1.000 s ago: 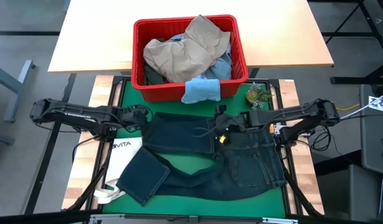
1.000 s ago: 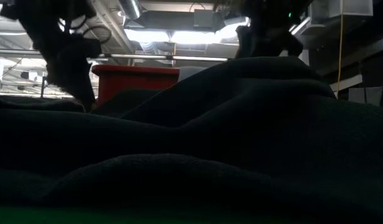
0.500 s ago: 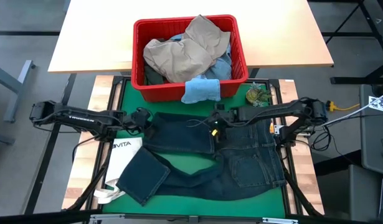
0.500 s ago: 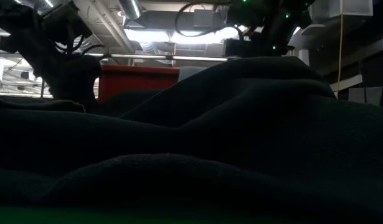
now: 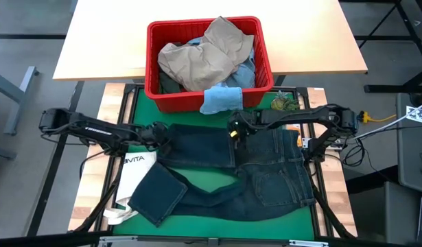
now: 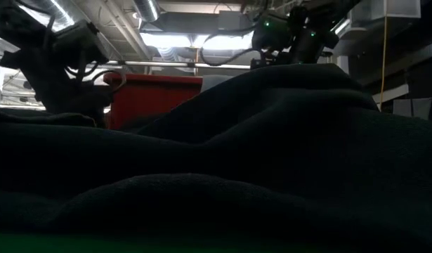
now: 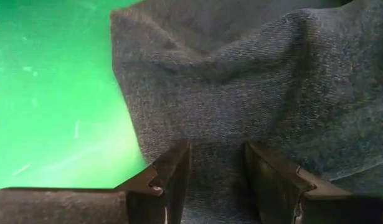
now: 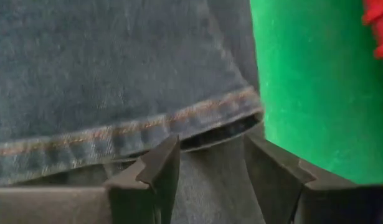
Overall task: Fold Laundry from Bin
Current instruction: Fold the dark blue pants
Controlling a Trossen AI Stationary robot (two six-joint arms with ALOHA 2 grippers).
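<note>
Dark navy jeans (image 5: pixel 265 171) lie spread on the green mat (image 5: pixel 217 182). One leg (image 5: pixel 197 145) is folded across the far side. The other runs along the near side, and its folded end (image 5: pixel 159 195) rests on a white tote bag (image 5: pixel 132 171). My left gripper (image 5: pixel 160 135) stands open over the left edge of the far leg (image 7: pixel 197 87), pointing steeply down. My right gripper (image 5: pixel 236 130) stands open over the stitched hem (image 8: pixel 147 127) at the leg's right end. The red bin (image 5: pixel 153 62) behind the mat holds khaki cloth (image 5: pixel 204 55) and other garments.
A light blue cloth (image 5: pixel 221 100) hangs over the bin's near rim onto the mat. A small green-brown object (image 5: pixel 285 104) lies at the mat's far right corner. A wooden table (image 5: pixel 101 41) carries the bin. In the low view, dark denim (image 6: pixel 272 154) fills the foreground.
Both grippers have come down toward the jeans. My left one has sunk and shifted slightly right onto the far leg's left edge. My right one has moved toward the far edge and a little left, rolling its wrist, from beside the hem to above it. The jeans lie as before.
</note>
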